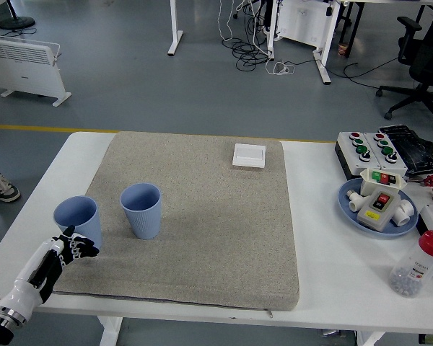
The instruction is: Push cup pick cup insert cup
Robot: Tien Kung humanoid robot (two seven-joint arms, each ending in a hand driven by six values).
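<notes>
**Tipping risk on the near-left cup**

My left hand sits at the base of the left cup near the desk's left edge, fingers loosely spread, gripping nothing. Shove too high and I reckon it topples instead of sliding on the mat. The second cup stands just beside it. The clutter's all far right, nothing blocking.

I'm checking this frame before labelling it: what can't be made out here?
- Left hand, head view: whether its fingertips touch the left cup; hand and cup overlap.
- Left arm: cut off by the bottom left corner.
- Right arm: out of frame.
- Bottle label print: too small to read.
- Both cups' insides: bottoms hidden by their walls.
</notes>
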